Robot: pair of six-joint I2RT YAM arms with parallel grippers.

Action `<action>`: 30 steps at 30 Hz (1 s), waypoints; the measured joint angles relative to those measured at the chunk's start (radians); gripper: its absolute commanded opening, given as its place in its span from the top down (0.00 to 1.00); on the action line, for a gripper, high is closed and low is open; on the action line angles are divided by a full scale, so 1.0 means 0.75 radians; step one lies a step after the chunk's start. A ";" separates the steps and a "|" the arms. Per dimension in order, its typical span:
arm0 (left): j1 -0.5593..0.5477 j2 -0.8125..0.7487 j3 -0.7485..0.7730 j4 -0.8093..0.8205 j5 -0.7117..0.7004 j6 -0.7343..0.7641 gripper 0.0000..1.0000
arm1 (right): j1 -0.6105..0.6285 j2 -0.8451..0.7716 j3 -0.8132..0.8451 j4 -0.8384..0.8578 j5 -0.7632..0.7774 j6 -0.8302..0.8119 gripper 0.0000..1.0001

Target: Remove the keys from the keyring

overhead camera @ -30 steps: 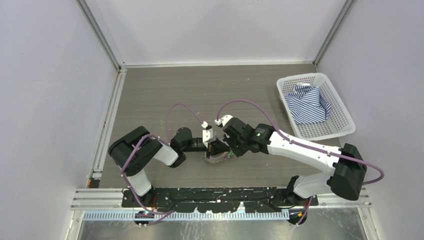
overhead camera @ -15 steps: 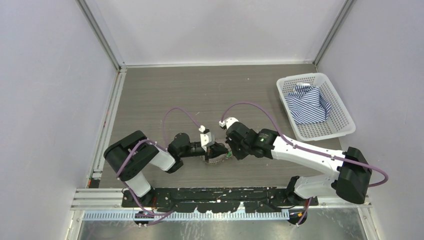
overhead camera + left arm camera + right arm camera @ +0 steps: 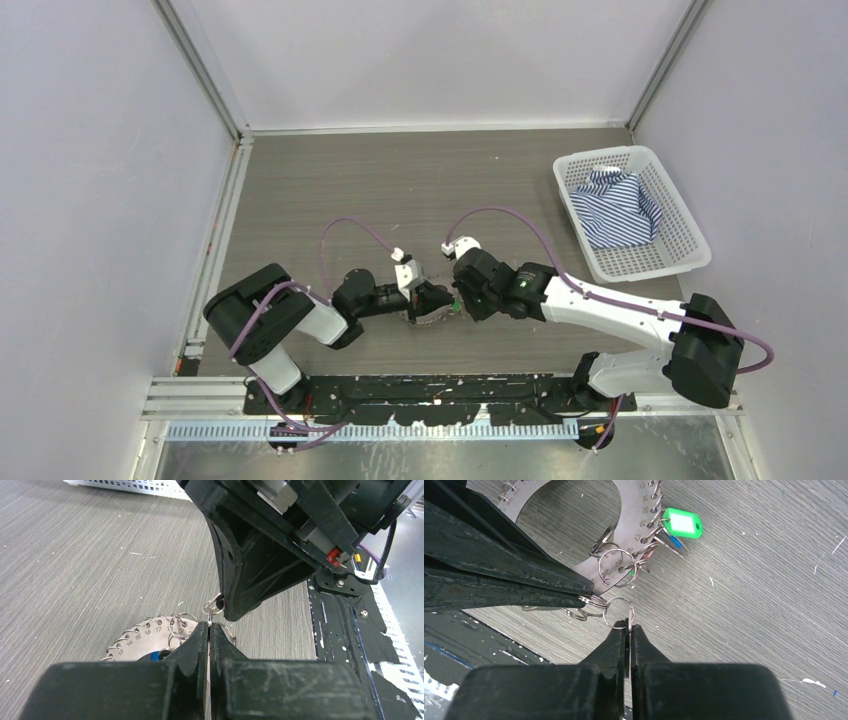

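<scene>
Both claws pinched shut: right gripper [image 3: 629, 629] nips a split ring [image 3: 618, 611] mid-frame, left gripper [image 3: 586, 594] clamps the ring cluster [image 3: 591, 601] just left of it, keyring [image 3: 631, 505] up above both.

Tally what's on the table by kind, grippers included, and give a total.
Grippers: 2 (left gripper, right gripper)
Keyring: 1
Green-tagged key: 1; other keys too hidden to count
White basket: 1
Striped cloth: 1
Total: 6
</scene>
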 measured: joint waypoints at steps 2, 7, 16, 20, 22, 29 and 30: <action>0.000 -0.006 0.000 0.000 -0.008 -0.008 1.00 | 0.000 0.001 -0.009 0.012 -0.001 0.002 0.99; 0.000 -0.023 0.000 0.006 -0.044 -0.044 1.00 | 0.000 0.002 -0.016 0.035 0.000 0.002 0.99; -0.003 -0.047 -0.004 0.008 -0.130 -0.172 1.00 | 0.000 0.002 -0.016 0.061 0.025 0.002 0.99; -0.005 -0.079 -0.020 0.003 -0.190 -0.215 1.00 | 0.000 0.002 -0.016 0.092 0.025 0.002 0.99; -0.006 -0.102 -0.029 -0.012 -0.220 -0.233 1.00 | 0.000 0.002 -0.016 0.105 0.027 0.003 0.99; -0.008 -0.154 -0.038 -0.052 -0.284 -0.339 1.00 | -0.005 0.010 -0.010 0.131 0.047 0.022 0.99; -0.008 -0.158 -0.038 -0.057 -0.291 -0.352 1.00 | -0.011 0.012 -0.007 0.131 0.050 0.025 0.99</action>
